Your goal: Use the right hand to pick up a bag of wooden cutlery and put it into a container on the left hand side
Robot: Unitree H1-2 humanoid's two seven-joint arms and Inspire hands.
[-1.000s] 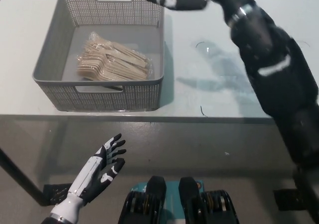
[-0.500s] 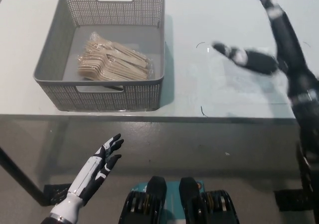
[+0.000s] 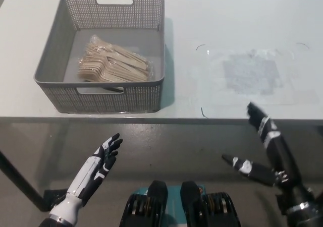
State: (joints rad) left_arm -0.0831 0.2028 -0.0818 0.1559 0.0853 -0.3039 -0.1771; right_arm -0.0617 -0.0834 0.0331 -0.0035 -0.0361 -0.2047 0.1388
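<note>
Since half a second ago my right robot hand [image 3: 272, 159] has dropped back from over the table [image 3: 227, 15]. It now hangs in front of the table's front edge at the lower right of the head view, well apart from everything on top. I see it empty, fingers [image 3: 260, 121] spread and pointing up toward the table edge, thumb stuck out to the left.

The bag of wooden cutlery [image 3: 113, 63] has not shifted. It lies flat on the bottom of the grey basket [image 3: 119, 99], toward the front wall and a little right of middle. Its clear wrap catches light over the pale utensils packed side by side, and nothing touches it.

The basket sits on the left part of the table, its front wall near the table's front edge. It has a handle slot in the far wall and one in the near wall.

To the right of the basket, on bare table, I can make out a faint grey patch [image 3: 250, 73] with small dark corner marks around it. Whether it is a film or a stain I cannot tell.

My left robot hand [image 3: 98, 162] rests at the lower left, in front of the table edge, also holding nothing. Its fingers are loosely apart and point up and to the right, about where they were a second ago.
</note>
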